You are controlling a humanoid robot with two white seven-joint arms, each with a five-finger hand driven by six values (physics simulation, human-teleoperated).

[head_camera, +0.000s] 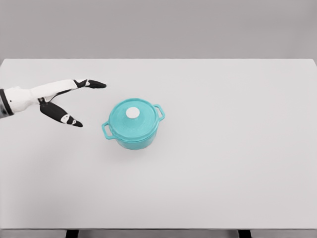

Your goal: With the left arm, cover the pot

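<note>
My left hand (59, 101) hovers over the left part of the white table (237, 173), fingers spread apart and holding nothing, thumb dropped below the outstretched fingers. The teal pot (133, 125) sits near the table's middle, to the right of my hand and clear of it, with a loop handle at its near-left and another at its far-right. Its teal lid (132, 118) already lies on the rim, seemingly flush, with the white knob (132, 113) at its centre. From how things lie, the covering looks done. If I had to reseat it, I would pinch the knob from above. I judge the lid rigid, fairly weighty and smooth, so it could slip from a loose pinch. My right arm is out of view.
</note>
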